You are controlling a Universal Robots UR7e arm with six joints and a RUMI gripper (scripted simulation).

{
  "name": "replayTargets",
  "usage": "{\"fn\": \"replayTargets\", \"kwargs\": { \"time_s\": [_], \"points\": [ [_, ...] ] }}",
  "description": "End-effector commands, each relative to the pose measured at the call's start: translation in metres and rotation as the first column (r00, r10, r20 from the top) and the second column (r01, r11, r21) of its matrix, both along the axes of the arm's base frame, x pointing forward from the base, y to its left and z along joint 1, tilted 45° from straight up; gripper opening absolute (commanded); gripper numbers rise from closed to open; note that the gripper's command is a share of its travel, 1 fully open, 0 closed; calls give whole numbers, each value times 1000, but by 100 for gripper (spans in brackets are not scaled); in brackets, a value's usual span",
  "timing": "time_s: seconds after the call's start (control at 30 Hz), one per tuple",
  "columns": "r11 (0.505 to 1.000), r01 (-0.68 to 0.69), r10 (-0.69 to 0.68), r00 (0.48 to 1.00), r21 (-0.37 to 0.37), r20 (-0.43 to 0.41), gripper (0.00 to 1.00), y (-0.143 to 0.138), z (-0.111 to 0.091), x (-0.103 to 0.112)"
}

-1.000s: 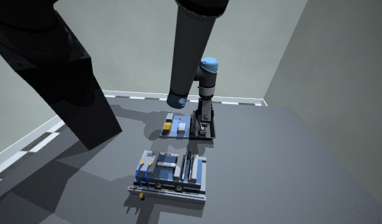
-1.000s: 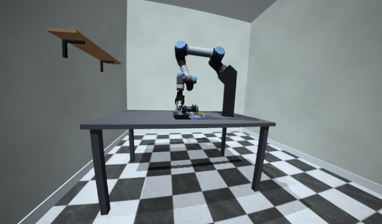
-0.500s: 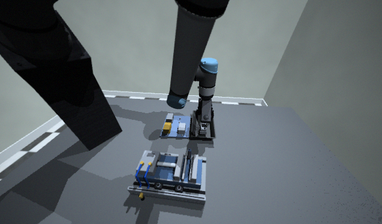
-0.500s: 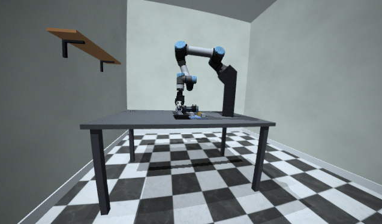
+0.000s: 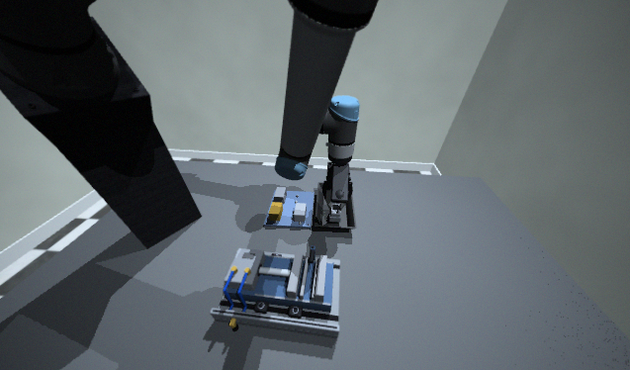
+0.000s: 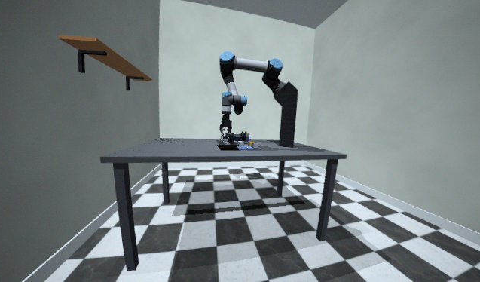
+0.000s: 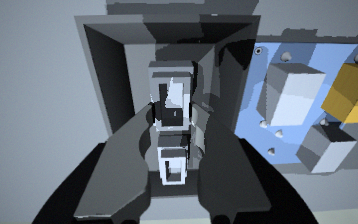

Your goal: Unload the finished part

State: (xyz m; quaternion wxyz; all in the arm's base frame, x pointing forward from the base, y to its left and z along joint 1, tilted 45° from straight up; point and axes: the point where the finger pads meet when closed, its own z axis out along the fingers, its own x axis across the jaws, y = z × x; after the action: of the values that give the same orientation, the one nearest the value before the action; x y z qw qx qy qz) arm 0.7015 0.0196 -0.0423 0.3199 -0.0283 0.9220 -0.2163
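My gripper [image 7: 171,103] is shut on the finished part [image 7: 172,169], a small grey block with a pocket on top. It holds the part low inside the black outfeed tray, near its front end. I cannot tell if the part touches the tray floor. Another pocketed block [image 7: 171,97] lies in the tray just beyond the held one. In the top view the gripper [image 5: 335,213] reaches down into the tray. The vise [image 5: 282,287] stands nearer the camera with nothing between its jaws. In the exterior view the gripper [image 6: 224,139] is low over the table.
A blue fixture plate [image 5: 290,210] lies left of the tray, carrying a yellow block [image 7: 352,95] and two grey blocks [image 7: 290,92]. The arm's dark pedestal [image 5: 100,124] stands at the left. The tray walls rise close around the fingers.
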Motion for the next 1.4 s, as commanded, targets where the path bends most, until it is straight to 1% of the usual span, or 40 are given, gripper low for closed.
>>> {"fn": "replayTargets", "kwargs": {
  "time_s": [0.0, 0.7, 1.37],
  "points": [
    [1000, -1, 1, 1000, 0, 1, 0, 0, 1, 0],
    [1000, -1, 1, 1000, 0, 1, 0, 0, 0, 1],
    [1000, -1, 1, 1000, 0, 1, 0, -3, -5, 6]
  ]
}}
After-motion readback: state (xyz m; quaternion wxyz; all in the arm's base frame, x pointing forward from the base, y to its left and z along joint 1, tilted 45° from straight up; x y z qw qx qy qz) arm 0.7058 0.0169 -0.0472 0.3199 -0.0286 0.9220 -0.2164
